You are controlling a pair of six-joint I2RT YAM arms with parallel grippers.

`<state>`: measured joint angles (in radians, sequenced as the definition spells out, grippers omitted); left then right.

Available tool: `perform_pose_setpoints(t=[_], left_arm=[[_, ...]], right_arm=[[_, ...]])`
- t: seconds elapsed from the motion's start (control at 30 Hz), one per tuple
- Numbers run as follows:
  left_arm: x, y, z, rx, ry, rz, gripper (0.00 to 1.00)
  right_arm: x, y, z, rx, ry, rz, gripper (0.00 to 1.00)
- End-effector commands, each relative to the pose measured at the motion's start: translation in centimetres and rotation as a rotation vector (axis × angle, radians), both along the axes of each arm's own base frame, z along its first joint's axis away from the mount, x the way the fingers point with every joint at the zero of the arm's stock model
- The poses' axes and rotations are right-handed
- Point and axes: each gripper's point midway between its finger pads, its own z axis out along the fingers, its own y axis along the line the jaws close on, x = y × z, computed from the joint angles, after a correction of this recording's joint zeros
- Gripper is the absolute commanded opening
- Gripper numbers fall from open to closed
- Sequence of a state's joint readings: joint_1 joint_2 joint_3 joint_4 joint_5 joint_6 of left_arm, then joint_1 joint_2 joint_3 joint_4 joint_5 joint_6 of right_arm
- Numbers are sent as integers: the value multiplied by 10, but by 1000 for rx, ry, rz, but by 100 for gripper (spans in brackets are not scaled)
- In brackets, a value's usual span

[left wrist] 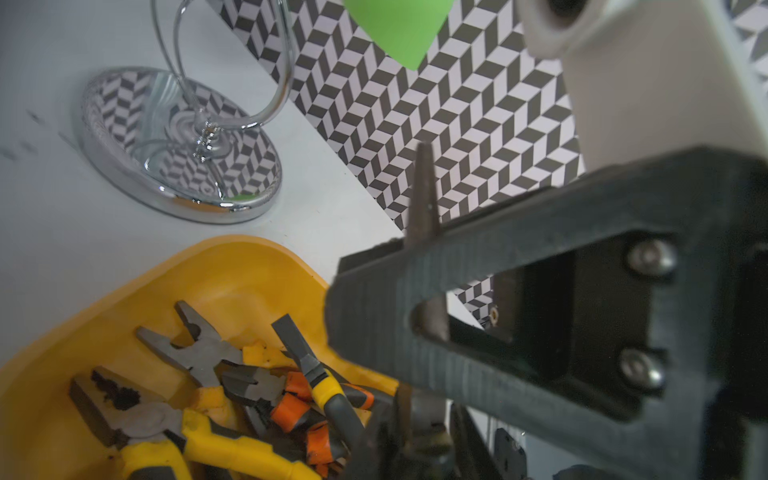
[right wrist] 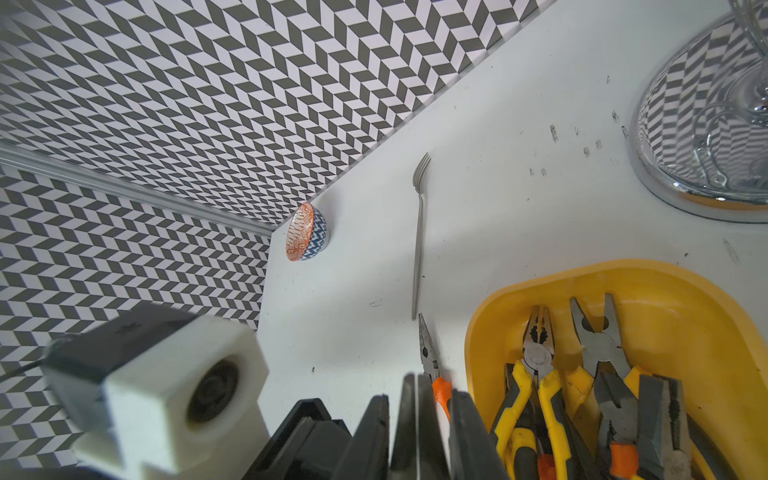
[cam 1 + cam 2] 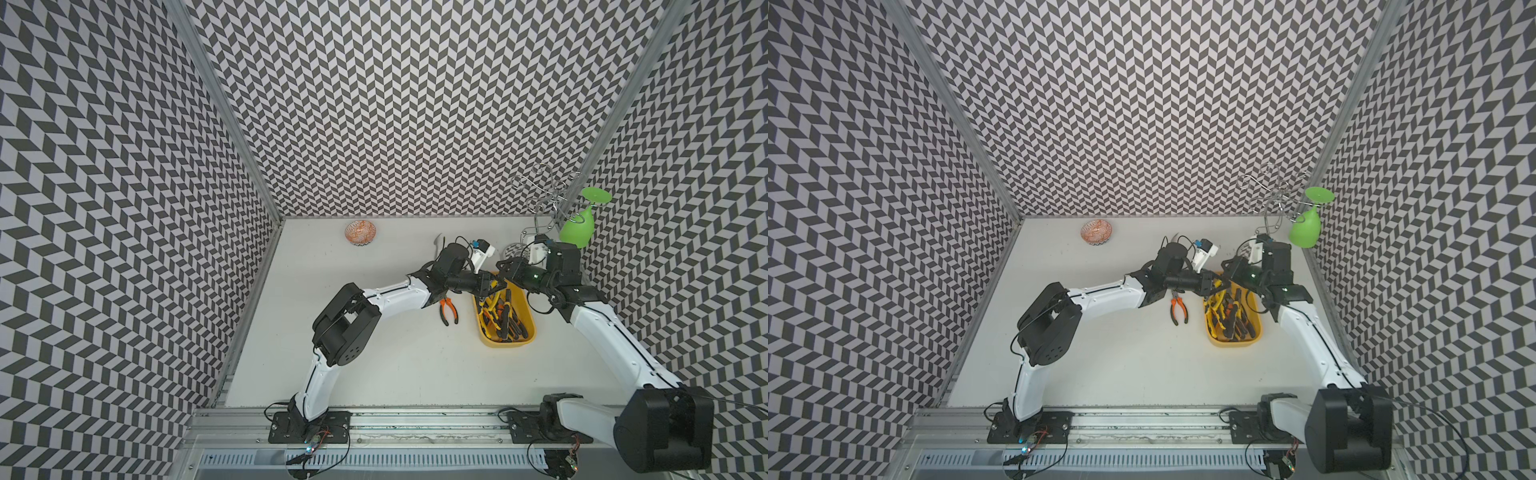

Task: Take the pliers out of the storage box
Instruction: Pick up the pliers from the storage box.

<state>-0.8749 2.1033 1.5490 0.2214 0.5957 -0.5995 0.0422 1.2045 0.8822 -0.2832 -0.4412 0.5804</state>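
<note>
The yellow storage box (image 3: pixel 507 343) (image 3: pixel 1233 344) stands right of centre with several pliers (image 3: pixel 505 316) (image 1: pixel 199 357) (image 2: pixel 536 349) piled in it. Above its far end my two grippers meet. My left gripper (image 3: pixel 496 286) (image 1: pixel 419 415) is shut on a long-nosed pliers near its pivot; the grey nose (image 1: pixel 422 187) points away from the wrist. That nose runs between the close-set fingers (image 1: pixel 498 257) of my right gripper (image 3: pixel 503 266) (image 2: pixel 419 382), which is shut on it. One orange-handled pliers (image 3: pixel 449 309) (image 2: pixel 428 353) lies on the table just left of the box.
A chrome wire rack (image 3: pixel 540 195) with a round mirrored base (image 1: pixel 174 145) stands behind the box, a green glass (image 3: pixel 579 226) hanging on it. A thin fork (image 2: pixel 419 232) lies beyond the loose pliers. A small patterned bowl (image 3: pixel 360 232) sits by the back wall.
</note>
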Motion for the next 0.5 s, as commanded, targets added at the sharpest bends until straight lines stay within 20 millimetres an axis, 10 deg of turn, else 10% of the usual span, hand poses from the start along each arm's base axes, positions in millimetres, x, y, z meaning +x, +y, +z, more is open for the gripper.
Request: perform_pose_setpoints(t=[0.0, 0.1, 0.3, 0.47], left_arm=[[-9, -5, -3, 0, 29, -37, 7], [-10, 1, 2, -4, 19, -20, 0], [-19, 23, 21, -29, 2, 18, 0], [-32, 57, 23, -30, 41, 77, 0]], right_arm=[[8, 3, 19, 11, -96, 25, 0], [7, 2, 20, 2, -104, 25, 10], [-2, -5, 24, -77, -155, 19, 69], [-17, -2, 30, -114, -221, 58, 91]])
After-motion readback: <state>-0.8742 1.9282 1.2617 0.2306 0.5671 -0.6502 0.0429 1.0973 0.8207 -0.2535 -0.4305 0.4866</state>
